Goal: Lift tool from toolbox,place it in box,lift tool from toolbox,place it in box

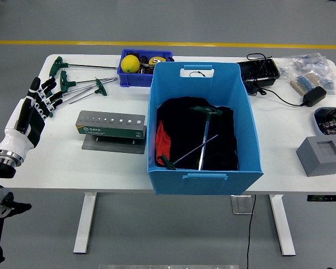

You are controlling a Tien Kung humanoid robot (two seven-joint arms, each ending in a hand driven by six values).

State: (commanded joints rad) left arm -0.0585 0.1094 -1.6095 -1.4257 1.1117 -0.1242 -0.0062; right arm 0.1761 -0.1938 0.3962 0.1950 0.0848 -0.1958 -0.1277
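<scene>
A large blue box (pixel 203 174) stands mid-table with black cloth inside it. Two green-handled T wrenches (pixel 204 134) lie crossed on that cloth. Several more green T-handle wrenches (pixel 78 84) lie on the table at the far left. A grey-green tool stand (pixel 111 126) with a row of holes sits left of the box. My left hand (pixel 39 95) hovers at the table's left edge, fingers spread and holding nothing, its fingertips just short of the loose wrenches. My right hand is out of sight.
A small blue bin (pixel 135 68) with a yellow ball and tape measure sits behind the box. Black tray, cables, charger and bagged parts (pixel 308 70) crowd the far right. A grey foam block (pixel 321 156) sits near the right edge.
</scene>
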